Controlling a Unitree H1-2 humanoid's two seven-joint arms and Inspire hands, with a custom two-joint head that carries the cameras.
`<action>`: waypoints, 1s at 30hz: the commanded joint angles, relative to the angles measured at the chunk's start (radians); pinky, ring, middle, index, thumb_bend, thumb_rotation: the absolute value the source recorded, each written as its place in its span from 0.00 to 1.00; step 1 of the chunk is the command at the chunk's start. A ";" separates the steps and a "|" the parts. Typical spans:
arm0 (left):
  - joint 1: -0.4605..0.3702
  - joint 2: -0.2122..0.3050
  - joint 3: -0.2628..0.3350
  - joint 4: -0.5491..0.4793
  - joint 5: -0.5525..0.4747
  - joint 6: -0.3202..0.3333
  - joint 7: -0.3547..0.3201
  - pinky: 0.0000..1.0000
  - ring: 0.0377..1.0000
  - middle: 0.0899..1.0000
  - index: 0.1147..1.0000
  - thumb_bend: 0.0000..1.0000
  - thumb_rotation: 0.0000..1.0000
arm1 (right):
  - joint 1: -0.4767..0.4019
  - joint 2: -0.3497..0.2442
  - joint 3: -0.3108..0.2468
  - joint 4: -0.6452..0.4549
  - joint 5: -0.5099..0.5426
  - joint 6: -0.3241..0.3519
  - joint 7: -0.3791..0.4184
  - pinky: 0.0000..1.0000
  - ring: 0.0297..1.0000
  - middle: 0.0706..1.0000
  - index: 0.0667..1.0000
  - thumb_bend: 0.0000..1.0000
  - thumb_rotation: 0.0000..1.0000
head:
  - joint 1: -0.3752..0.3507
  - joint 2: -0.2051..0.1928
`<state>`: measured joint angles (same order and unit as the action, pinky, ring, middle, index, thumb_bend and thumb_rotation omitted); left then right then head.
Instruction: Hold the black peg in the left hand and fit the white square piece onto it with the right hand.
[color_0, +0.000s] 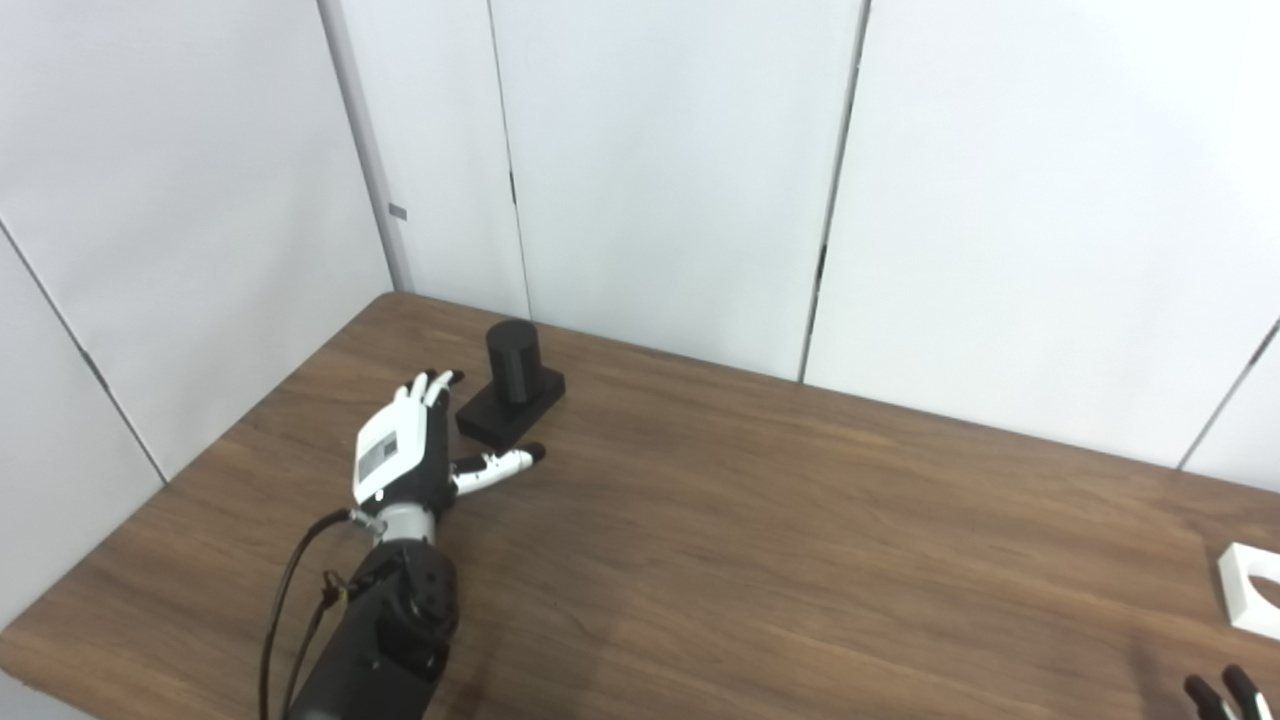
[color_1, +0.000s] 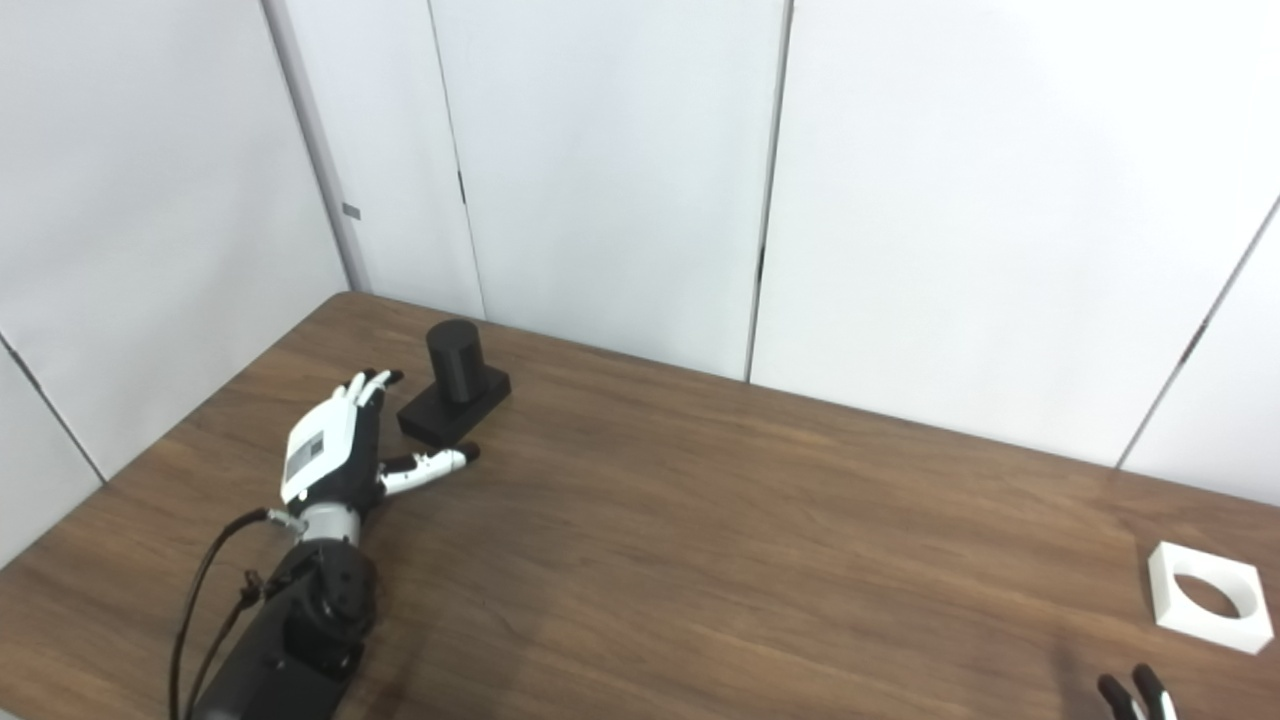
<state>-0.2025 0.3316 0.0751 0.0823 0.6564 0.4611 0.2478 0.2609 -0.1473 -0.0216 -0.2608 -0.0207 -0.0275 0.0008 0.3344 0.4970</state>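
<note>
The black peg (color_0: 513, 383), a short cylinder on an oblong black base, stands upright on the brown table (color_0: 760, 520) near its far left corner. My left hand (color_0: 405, 452) lies open just to the near left of the base, fingers stretched past the base's left side and thumb out below it, holding nothing. The white square piece (color_1: 1207, 597) with a round hole lies flat at the table's right edge. Of my right hand (color_1: 1138, 694) only dark fingertips show at the bottom right, short of the white piece.
White wall panels (color_0: 660, 170) close off the table at the back and on the left. The table's near left edge runs by my left forearm (color_0: 375, 640).
</note>
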 joint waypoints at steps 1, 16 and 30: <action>-0.070 0.023 0.007 0.018 0.047 0.007 0.034 0.94 0.99 0.97 0.88 0.96 0.52 | -0.005 0.006 0.003 -0.009 -0.001 0.008 0.011 1.00 0.98 0.94 1.00 0.63 1.00 | 0.003 -0.001; -0.176 -0.002 0.042 0.196 0.195 0.009 0.017 0.92 0.94 0.93 0.86 0.93 0.54 | 0.005 0.013 0.006 -0.026 -0.029 0.020 0.001 1.00 0.97 0.92 1.00 0.63 1.00 | -0.010 0.010; -0.221 -0.027 0.086 0.251 0.242 0.008 -0.040 0.87 0.91 0.90 0.83 0.94 0.52 | 0.016 0.016 0.004 -0.048 -0.028 0.047 0.001 1.00 0.98 0.92 1.00 0.65 1.00 | -0.020 0.016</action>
<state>-0.3696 0.2868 0.1552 0.3450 0.8786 0.4688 0.2027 0.2698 -0.1439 -0.0171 -0.2887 -0.0508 0.0023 -0.0016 0.3145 0.5123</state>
